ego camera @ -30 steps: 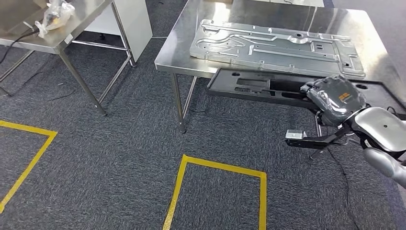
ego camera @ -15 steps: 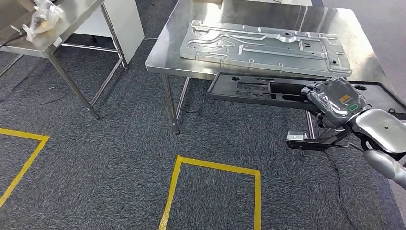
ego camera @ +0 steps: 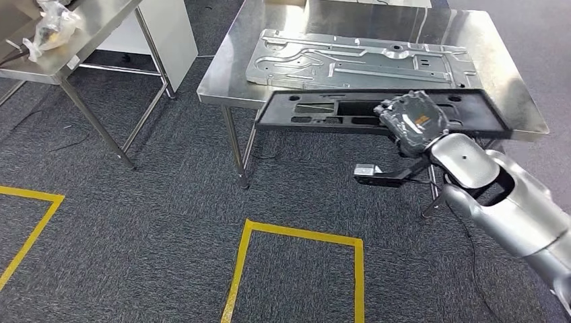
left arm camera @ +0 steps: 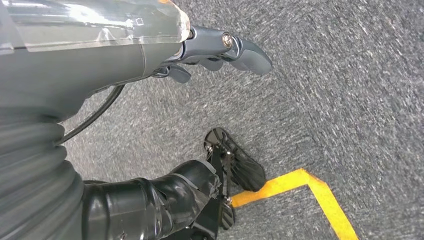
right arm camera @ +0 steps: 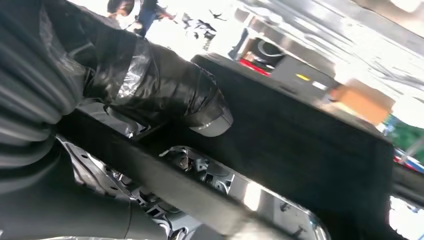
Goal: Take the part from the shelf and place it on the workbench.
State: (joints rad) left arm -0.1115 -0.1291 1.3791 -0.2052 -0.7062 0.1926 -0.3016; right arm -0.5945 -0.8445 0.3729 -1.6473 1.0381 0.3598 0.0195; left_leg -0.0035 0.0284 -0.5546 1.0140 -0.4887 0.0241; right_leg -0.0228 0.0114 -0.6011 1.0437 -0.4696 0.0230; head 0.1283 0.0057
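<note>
Right robot hand (ego camera: 412, 120) grips the black part (ego camera: 316, 111), its fingers hidden beneath.

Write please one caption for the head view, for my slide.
Right robot hand holds the black part above the workbench edge, beside a metal plate.

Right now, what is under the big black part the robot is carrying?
Under the black part you can see the steel workbench's front edge, its legs and grey carpet. The right hand grips it; the part covers the fingers below.
</note>
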